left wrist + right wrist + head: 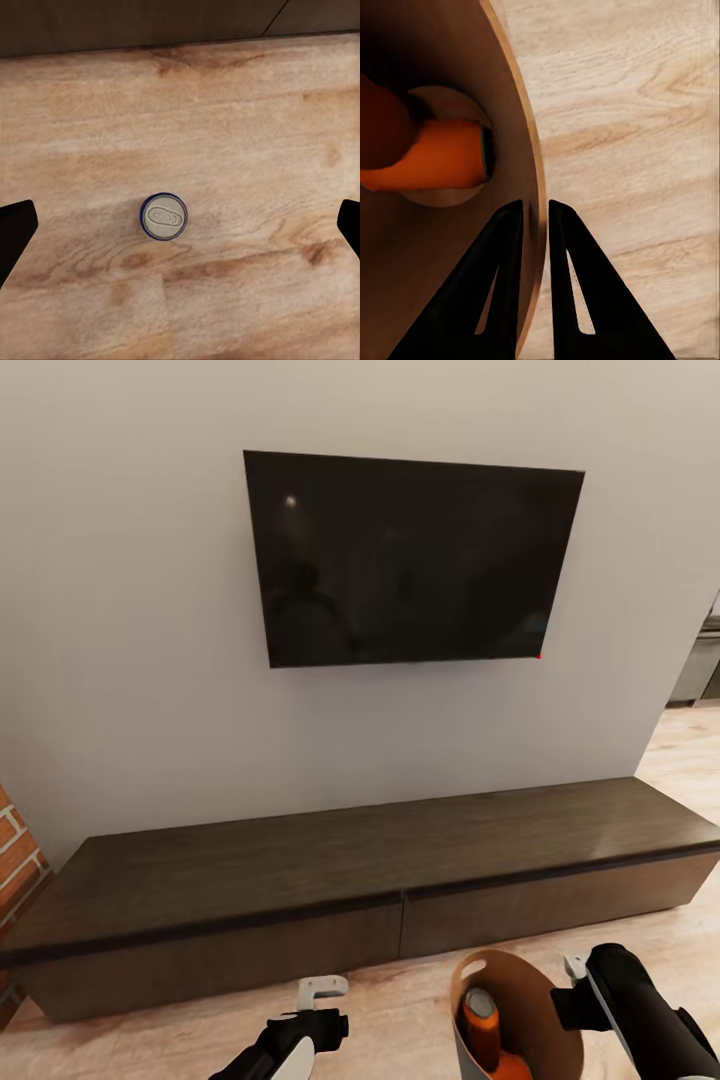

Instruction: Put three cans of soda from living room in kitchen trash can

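My right gripper [534,214] jaws clench the trash can's rim [529,150], two orange soda cans [442,157] inside. Left jaws hang released above the blue soda can [164,217] on the floor [247,135]; next, descend and pinch it.

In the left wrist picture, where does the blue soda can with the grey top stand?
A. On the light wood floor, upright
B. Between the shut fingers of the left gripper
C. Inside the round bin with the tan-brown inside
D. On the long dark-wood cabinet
A: the blue soda can with the grey top stands upright on the light wood floor, seen from above, with the fingers of the left gripper wide apart on either side, not touching it.
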Available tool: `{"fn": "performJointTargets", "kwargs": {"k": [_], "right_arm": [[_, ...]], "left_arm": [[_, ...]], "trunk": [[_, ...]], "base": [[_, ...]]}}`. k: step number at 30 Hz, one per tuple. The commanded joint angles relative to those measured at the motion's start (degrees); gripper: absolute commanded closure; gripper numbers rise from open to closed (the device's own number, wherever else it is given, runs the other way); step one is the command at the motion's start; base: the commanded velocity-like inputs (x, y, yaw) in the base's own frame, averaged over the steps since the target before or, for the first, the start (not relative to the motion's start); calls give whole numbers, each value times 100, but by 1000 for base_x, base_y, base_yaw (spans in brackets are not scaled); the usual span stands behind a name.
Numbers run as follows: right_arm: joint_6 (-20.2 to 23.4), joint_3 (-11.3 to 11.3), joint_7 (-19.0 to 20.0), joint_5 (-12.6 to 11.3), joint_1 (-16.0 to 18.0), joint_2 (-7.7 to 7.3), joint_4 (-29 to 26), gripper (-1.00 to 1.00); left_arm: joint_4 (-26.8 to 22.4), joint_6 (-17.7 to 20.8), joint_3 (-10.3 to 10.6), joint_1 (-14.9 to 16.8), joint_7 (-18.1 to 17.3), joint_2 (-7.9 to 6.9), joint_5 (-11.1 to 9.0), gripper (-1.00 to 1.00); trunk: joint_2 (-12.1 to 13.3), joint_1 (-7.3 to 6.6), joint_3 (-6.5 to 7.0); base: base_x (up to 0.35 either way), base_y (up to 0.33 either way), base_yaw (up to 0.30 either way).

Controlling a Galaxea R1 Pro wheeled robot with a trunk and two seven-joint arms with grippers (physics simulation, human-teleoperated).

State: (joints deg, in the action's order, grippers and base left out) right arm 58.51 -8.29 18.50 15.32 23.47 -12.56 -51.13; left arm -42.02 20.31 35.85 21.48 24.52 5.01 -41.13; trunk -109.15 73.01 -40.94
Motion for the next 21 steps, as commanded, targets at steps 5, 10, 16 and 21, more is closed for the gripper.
{"fn": "performJointTargets", "kwargs": {"k": [5, 10, 16, 21], "right_arm": [[49, -10, 39, -161, 16, -150, -15, 100], [54, -14, 39, -164, 47, -378, -19, 100], [55, -15, 39, -162, 101, -512, -19, 100], [49, -9, 43, -165, 161, -553, -23, 100]], "left_arm": [[1, 0, 0, 0, 0, 0, 0, -100], [1, 1, 0, 2, 0, 0, -1, -100], [1, 4, 0, 1, 0, 6, 0, -100], [1, 8, 1, 3, 0, 8, 0, -100]], "trunk": [[0, 0, -22], [0, 0, -32], [0, 0, -34], [0, 0, -34]], "base": [[0, 0, 0], [0, 0, 0], [0, 0, 0], [0, 0, 0]]}}
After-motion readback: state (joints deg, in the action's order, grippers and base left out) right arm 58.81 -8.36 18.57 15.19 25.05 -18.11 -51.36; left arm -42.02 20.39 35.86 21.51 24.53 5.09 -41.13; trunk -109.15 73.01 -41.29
